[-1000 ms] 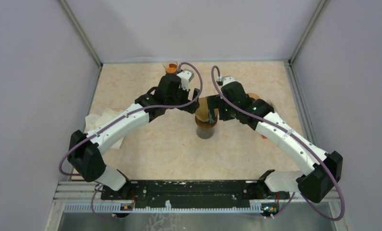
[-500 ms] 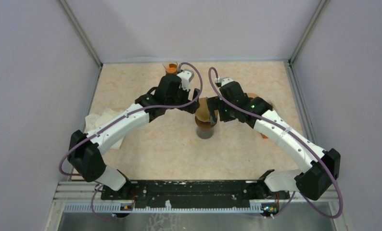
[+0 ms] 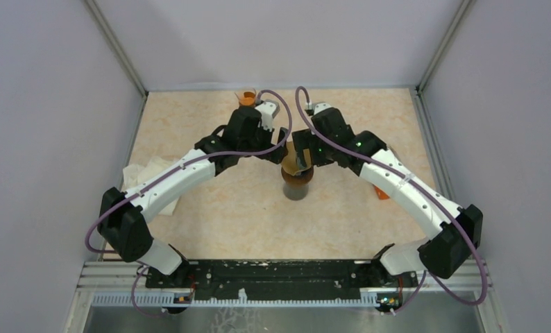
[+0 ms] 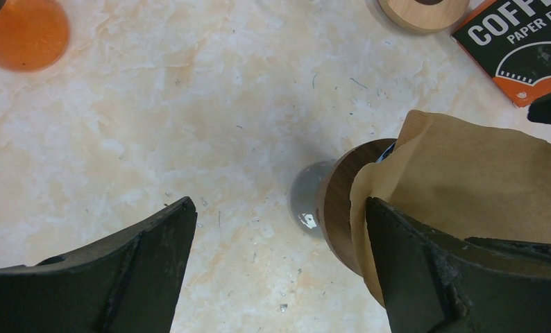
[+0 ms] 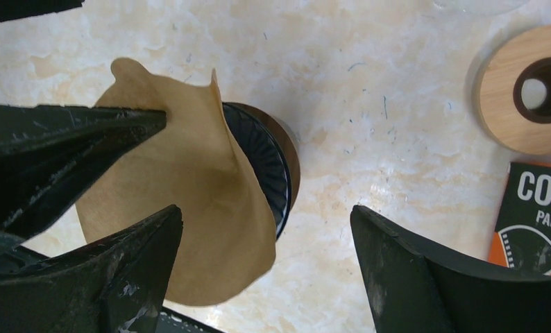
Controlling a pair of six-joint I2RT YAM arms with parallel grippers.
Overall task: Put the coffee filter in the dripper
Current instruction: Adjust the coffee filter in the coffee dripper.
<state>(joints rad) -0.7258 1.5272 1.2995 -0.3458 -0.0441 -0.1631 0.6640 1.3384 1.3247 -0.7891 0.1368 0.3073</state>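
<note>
A brown paper coffee filter [image 5: 182, 180] stands crookedly in the dripper [image 5: 262, 163], one flap rising well above the ribbed rim. The dripper has a dark wooden collar [image 4: 338, 201] and sits mid-table [image 3: 297, 182]. My left gripper [image 4: 280, 229] is open; its right finger [image 4: 425, 263] rests against the filter [image 4: 467, 173], the other finger over bare table. That same finger reaches across the paper in the right wrist view. My right gripper [image 5: 266, 222] is open and straddles the filter's lower edge and the dripper's side. Both grippers [image 3: 284, 144] [image 3: 300, 152] meet over the dripper.
An orange cup [image 3: 246, 98] stands at the back. A wooden ring [image 5: 529, 90] and an orange-and-black filter box [image 5: 536, 215] lie right of the dripper. A crumpled white cloth [image 3: 148, 173] lies at the left edge under the left arm.
My right arm has shifted slightly left, keeping its gripper over the filter and dripper. The left arm has stayed put.
</note>
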